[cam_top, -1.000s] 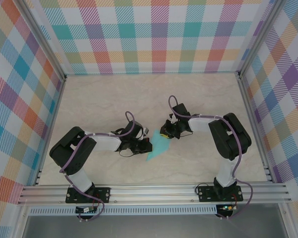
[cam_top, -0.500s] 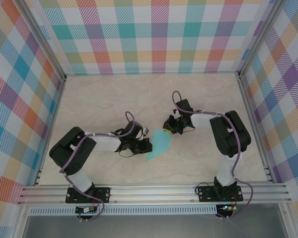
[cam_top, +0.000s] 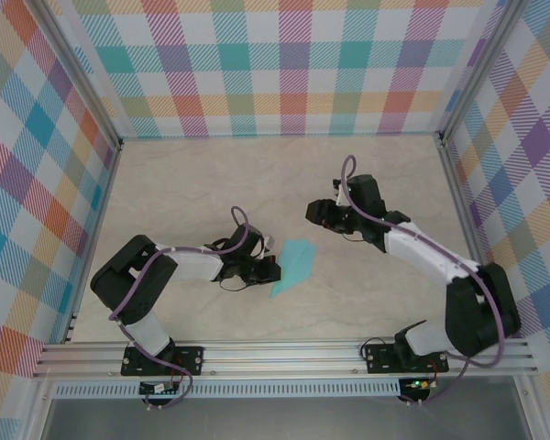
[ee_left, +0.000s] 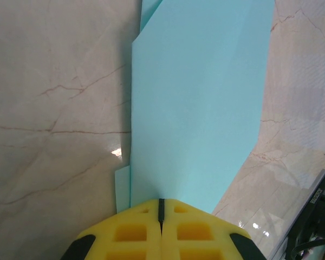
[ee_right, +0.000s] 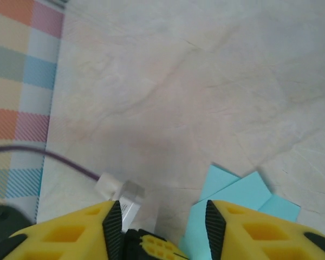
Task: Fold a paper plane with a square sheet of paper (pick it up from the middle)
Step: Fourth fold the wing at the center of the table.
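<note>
Since half a second ago the right arm has swung out toward 3 o'clock and its right pincer (cam_top: 313, 213) has pulled back from the paper plane (cam_top: 296, 263), which has kept its place.

From the overhead camera the plane is a plain turquoise dart lying flat near the middle of the counter (cam_top: 211, 174). It is broad at its 12 o'clock end and tapers to a tip pointing to 7 o'clock. The left pincer (cam_top: 274, 269) sits at its 9 o'clock edge, and the right pincer hangs apart from it at 1 o'clock. The counter is pale marbled stone. Plaid panels (cam_top: 293, 64) in pastel checks wall it in on three sides, and an aluminium rail (cam_top: 284, 353) runs along the near edge.

The left wrist camera gives what the overhead one cannot. The left pincer (ee_left: 161, 203) has its yellow fingers pressed together, with only a thin seam between them. The paper plane (ee_left: 200, 108) runs out from beneath them toward 12 o'clock, smooth and unmarked, with a lower layer peeking out along its 9 o'clock side. Whether the fingers pinch it or merely press on it cannot be told.

At the right wrist, the right pincer (ee_right: 161, 208) stands wide, with the left pincer's tip and an edge of the paper showing between its fingers. Layered corners of the paper plane (ee_right: 233, 189) show at 5 o'clock. A purple cable (ee_right: 43, 157) crosses at 8 o'clock.
</note>
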